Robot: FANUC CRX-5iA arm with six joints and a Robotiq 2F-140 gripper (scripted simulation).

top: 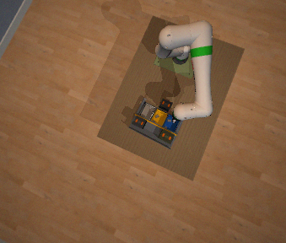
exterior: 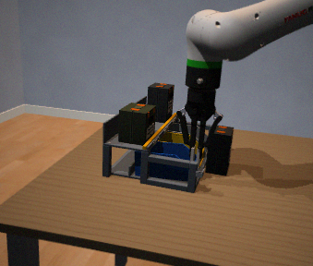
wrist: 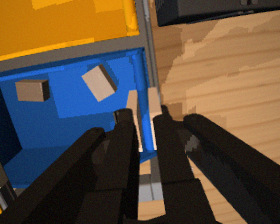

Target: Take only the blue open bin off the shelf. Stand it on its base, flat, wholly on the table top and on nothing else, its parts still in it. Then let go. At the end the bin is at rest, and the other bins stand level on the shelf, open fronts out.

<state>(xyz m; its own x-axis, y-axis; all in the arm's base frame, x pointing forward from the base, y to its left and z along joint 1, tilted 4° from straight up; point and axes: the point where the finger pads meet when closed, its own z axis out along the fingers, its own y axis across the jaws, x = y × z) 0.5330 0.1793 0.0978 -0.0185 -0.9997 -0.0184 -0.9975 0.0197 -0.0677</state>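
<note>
The blue open bin [wrist: 69, 116] [exterior: 150, 163] sits in the grey shelf frame, at its right end; it also shows in the side view [exterior: 168, 159] and from above [top: 171, 123]. Two tan parts [wrist: 99, 82] lie inside it. My gripper [wrist: 144, 102] points down at the bin's right side and is shut on its thin side wall. In the side view the fingers [exterior: 196, 148] reach down into the frame. A yellow bin [wrist: 69, 10] stands right beside the blue one.
Dark boxes with orange marks stand on the shelf's top [exterior: 137, 122] and on the table close to its right side [exterior: 220, 149]. A green base plate [top: 175, 63] carries the arm at the table's far end.
</note>
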